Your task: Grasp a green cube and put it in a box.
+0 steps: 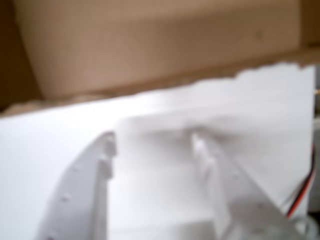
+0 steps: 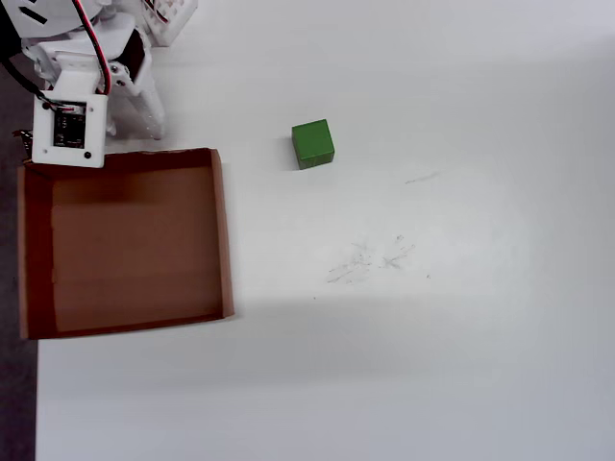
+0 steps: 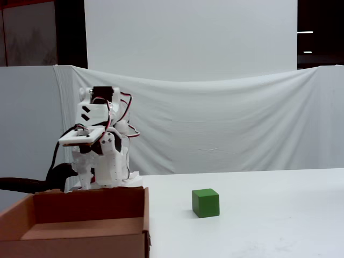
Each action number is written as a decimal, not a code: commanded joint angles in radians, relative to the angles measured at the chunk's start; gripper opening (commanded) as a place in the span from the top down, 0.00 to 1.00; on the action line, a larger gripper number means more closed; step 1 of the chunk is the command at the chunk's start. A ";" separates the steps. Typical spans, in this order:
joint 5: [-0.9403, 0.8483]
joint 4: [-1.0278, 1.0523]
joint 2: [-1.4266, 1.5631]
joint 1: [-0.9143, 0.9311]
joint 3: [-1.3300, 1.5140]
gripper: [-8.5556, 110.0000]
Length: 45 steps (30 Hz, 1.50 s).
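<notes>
The green cube (image 2: 313, 144) sits alone on the white table, to the right of the box in the overhead view and in the fixed view (image 3: 206, 202). The box (image 2: 223, 230) is a shallow brown cardboard tray and is empty; it also shows in the fixed view (image 3: 91, 204) and blurred in the wrist view (image 1: 150, 45). My gripper (image 1: 154, 137) points down at the table just outside the box's far edge. Its white jaws stand apart with only bare table between them. In the overhead view the gripper (image 2: 139, 115) is folded close to the arm's base, far from the cube.
The arm's base and red wires (image 2: 91, 38) fill the top left corner of the overhead view. The table's left edge (image 2: 29, 384) runs beside the box. A white cloth backdrop (image 3: 215, 123) hangs behind the table.
</notes>
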 commanded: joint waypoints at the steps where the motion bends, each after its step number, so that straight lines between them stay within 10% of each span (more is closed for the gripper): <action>1: 0.005 -0.006 0.006 -0.006 -0.005 0.75; 27: 0.279 -0.103 -0.911 -0.325 -0.963 0.68; 45: 0.402 -0.204 -1.270 -0.672 -1.075 0.65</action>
